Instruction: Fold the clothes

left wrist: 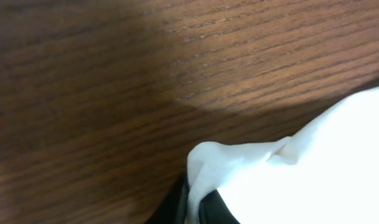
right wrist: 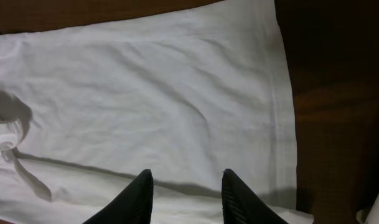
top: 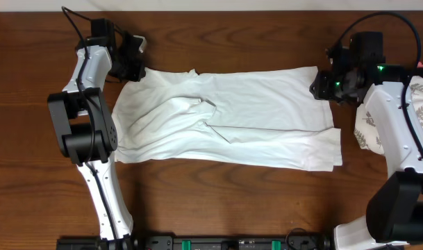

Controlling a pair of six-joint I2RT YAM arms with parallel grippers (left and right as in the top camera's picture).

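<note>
The clothes are one white T-shirt (top: 225, 118), spread flat and sideways across the wooden table, with a rumpled fold left of its middle. My left gripper (top: 131, 62) is at the shirt's far left corner. In the left wrist view, this gripper (left wrist: 194, 205) is shut on a pinched ridge of the white shirt (left wrist: 313, 168). My right gripper (top: 322, 87) is at the shirt's far right corner. In the right wrist view, that gripper (right wrist: 186, 177) stands open high above the shirt (right wrist: 152, 93) near its hem, with nothing between the fingers. No chest graphic shows.
A leaf-patterned white cloth (top: 419, 111) lies at the right edge, partly under the right arm. Bare brown table (top: 218, 201) runs in front of the shirt and along the back. The left arm's base stands at the front left.
</note>
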